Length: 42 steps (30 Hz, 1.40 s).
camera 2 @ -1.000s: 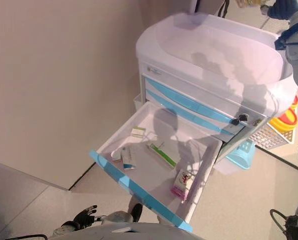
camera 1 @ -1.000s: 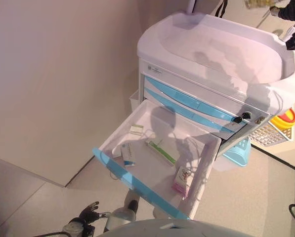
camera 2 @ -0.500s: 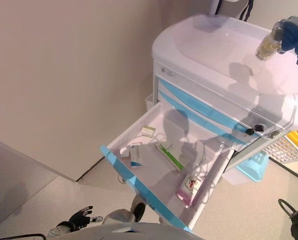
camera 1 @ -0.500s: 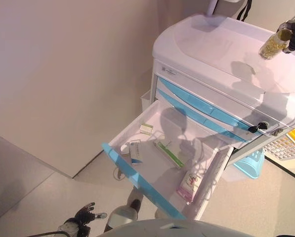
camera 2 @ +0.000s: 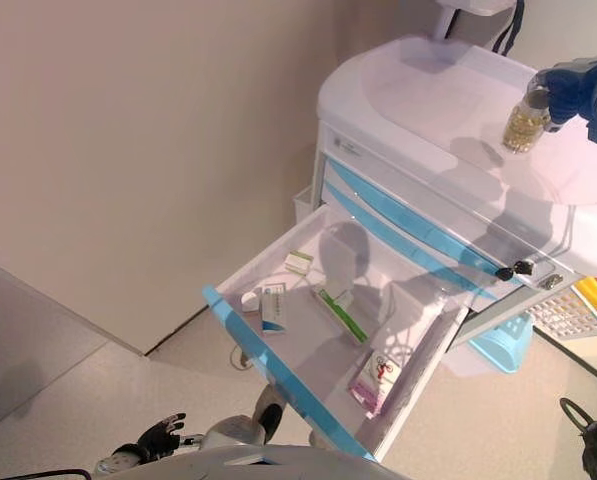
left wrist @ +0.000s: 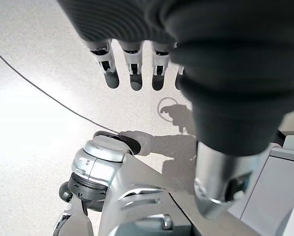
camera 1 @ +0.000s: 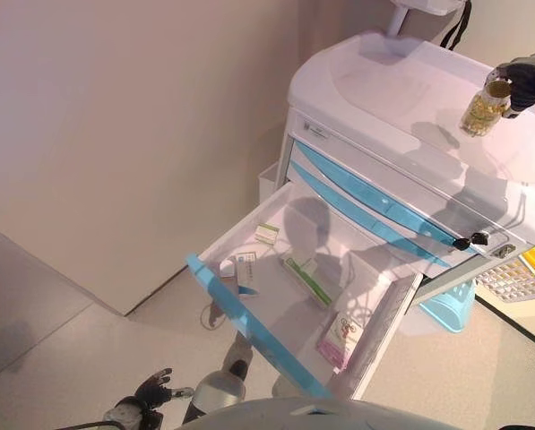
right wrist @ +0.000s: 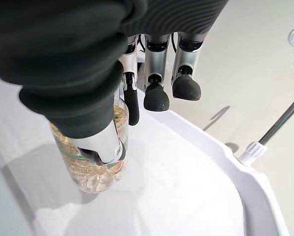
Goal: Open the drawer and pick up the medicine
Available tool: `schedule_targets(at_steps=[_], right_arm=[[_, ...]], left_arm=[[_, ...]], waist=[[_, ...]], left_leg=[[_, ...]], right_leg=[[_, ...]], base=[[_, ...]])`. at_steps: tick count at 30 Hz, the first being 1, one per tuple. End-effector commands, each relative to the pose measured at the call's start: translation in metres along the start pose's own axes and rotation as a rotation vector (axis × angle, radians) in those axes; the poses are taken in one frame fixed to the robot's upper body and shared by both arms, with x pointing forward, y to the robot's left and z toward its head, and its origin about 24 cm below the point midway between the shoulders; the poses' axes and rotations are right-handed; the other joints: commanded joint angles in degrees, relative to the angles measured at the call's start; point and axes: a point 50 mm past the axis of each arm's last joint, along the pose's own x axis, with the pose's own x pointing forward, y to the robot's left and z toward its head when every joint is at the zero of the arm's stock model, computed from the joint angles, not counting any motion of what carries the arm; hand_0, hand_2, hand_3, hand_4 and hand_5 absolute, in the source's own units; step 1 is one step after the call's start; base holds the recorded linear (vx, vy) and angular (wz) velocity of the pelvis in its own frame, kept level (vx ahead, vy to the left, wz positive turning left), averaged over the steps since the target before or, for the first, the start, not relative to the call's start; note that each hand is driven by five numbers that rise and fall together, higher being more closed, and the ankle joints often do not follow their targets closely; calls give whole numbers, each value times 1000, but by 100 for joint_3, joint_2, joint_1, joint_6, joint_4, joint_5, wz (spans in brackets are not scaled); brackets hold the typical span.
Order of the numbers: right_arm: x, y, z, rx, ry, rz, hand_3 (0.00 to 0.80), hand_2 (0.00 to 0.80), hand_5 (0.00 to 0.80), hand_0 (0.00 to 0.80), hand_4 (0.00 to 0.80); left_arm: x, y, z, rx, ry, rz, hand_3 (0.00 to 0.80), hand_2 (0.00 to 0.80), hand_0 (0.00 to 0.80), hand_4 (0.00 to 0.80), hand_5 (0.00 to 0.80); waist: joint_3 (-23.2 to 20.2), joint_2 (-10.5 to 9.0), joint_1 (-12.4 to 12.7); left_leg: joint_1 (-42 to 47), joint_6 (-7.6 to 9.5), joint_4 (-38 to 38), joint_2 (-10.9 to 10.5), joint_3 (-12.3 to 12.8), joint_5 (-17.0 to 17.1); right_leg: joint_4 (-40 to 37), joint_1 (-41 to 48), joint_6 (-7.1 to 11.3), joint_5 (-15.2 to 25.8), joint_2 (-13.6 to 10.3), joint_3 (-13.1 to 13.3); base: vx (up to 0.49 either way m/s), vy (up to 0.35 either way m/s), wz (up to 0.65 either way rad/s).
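A clear medicine bottle (camera 1: 482, 106) of yellow capsules is in my right hand (camera 1: 522, 76), over the right part of the white cart top (camera 1: 401, 98). In the right wrist view the thumb (right wrist: 103, 142) and fingers are curled round the bottle (right wrist: 95, 164); its base is at the white surface, touching or just above, I cannot tell which. Below, the cart's bottom drawer (camera 1: 249, 327) with a blue front stands pulled out. My left hand (camera 1: 151, 391) hangs low by the floor, fingers (left wrist: 132, 66) straight, holding nothing.
In the drawer lie a small white box (camera 1: 267, 234), a white-and-blue box (camera 1: 245, 271), a long green box (camera 1: 307, 279) and a pink box (camera 1: 340, 336). A blue bin (camera 1: 446, 306) and a wire basket (camera 1: 518, 273) hang on the cart's right. A wall stands on the left.
The camera has shifted, sliding the cart right in view. My right hand has brought the bottle down from beyond the cart's far edge to over its top. The left hand stays put.
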Motion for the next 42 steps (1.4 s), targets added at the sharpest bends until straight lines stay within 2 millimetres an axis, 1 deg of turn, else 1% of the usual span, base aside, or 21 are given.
schedule_targets(at_steps=[1,12,16,21,22,23,24,30,35,37,42], right_arm=[[-9,-12,-9,-29,31,-41,800,800,800,800,800],[-1,12,-5,7,10,-13,800,800,800,800,800],[3,27,-3,18,6,14,800,800,800,800,800],[4,34,-3,28,3,28,800,800,800,800,800],[4,35,-3,33,5,27,646,646,646,646,646],[4,35,-3,38,6,28,342,342,342,342,342],[4,35,-3,45,7,23,0,0,0,0,0],[2,28,-8,75,23,-28,0,0,0,0,0],[-4,13,-15,108,39,-133,0,0,0,0,0],[-8,4,-20,131,49,-201,0,0,0,0,0],[-18,-11,-31,159,85,-323,0,0,0,0,0]], left_arm=[[-6,21,0,47,-17,35,0,0,0,0,0],[-7,21,-1,60,-20,31,0,0,0,0,0],[-7,19,0,64,-25,24,0,0,0,0,0],[-7,20,1,69,-30,25,0,0,0,0,0],[-7,20,1,70,-31,24,0,0,0,0,0],[-7,20,2,70,-31,24,0,0,0,0,0],[-7,21,2,70,-32,24,0,0,0,0,0],[-7,20,2,70,-33,21,0,0,0,0,0],[-6,20,3,70,-36,17,0,0,0,0,0],[-7,19,2,66,-37,17,0,0,0,0,0],[-7,20,2,62,-32,16,0,0,0,0,0]], waist=[[-87,-184,108],[-30,-146,140],[-9,-105,143],[21,-98,129],[25,-98,124],[29,-95,121],[33,-95,117],[32,-93,73],[2,-85,21],[-19,-83,-15],[-58,-59,-89]], left_leg=[[99,130,2,-308,175,-468],[97,132,2,-299,167,-463],[92,127,2,-287,171,-457],[93,129,2,-279,179,-457],[93,129,2,-277,182,-457],[95,129,2,-276,185,-455],[97,130,2,-274,190,-455],[128,131,2,-257,235,-465],[122,140,2,-257,265,-465],[123,146,2,-260,291,-475],[155,166,2,-262,362,-511]], right_leg=[[393,-321,342,297,-195,110],[378,-324,354,305,-189,115],[379,-332,359,305,-195,113],[390,-346,355,304,-191,130],[389,-346,353,305,-189,134],[390,-347,353,307,-187,139],[393,-347,353,306,-186,145],[404,-340,356,310,-183,179],[397,-355,375,331,-192,199],[387,-360,387,342,-197,215],[408,-375,419,351,-213,270]], base=[[0,0,0],[0,0,0],[0,0,0],[0,0,0],[0,0,0],[0,0,0],[0,0,0],[0,0,0],[0,0,0],[0,0,0],[-6,2,-2]])
